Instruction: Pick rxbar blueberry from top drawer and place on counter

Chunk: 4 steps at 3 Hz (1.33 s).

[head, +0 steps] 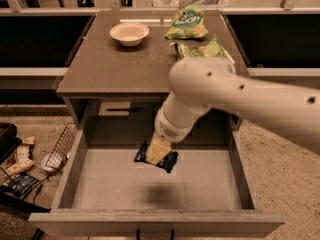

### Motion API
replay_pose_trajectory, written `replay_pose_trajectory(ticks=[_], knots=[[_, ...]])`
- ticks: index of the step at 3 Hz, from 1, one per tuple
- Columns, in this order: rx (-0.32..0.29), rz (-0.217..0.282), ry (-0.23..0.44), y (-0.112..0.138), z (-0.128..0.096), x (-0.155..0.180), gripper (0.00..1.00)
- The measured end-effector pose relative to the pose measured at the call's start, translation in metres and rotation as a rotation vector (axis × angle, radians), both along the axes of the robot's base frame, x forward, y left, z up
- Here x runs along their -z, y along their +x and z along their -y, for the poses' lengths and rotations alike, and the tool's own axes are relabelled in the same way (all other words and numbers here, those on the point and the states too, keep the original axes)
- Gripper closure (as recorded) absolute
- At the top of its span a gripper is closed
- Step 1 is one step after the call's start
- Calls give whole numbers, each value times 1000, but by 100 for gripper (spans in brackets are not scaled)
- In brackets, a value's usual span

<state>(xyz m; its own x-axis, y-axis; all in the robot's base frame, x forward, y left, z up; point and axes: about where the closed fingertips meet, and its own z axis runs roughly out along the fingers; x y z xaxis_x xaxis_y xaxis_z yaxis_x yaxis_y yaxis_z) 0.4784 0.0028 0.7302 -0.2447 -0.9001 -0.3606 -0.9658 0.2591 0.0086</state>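
Gripper hung over the open top drawer, fingers clamped on the rxbar blueberry, held clear of the floor, shadow beneath.

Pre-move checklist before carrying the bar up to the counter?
1. Grip: hand shut on rxbar blueberry - ok.
2. Bar off the top drawer floor, shadow beneath it - ok.
3. Bare spot on the counter, front left - ok.
4. That spot is apart from the bowl and chip bags - ok.
5. Grip firmness for the lift - cannot tell.
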Motion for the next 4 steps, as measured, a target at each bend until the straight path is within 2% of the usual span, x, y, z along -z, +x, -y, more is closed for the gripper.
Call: replay_pose_trajectory(ticks=[1,2,3,4], knots=[[-166,1,59,5,-45,-77,100],[-268,11,110,22,-101,-133,100],[-302,83,179,62,-168,-178,100],[-254,205,229,116,-227,-218,100]])
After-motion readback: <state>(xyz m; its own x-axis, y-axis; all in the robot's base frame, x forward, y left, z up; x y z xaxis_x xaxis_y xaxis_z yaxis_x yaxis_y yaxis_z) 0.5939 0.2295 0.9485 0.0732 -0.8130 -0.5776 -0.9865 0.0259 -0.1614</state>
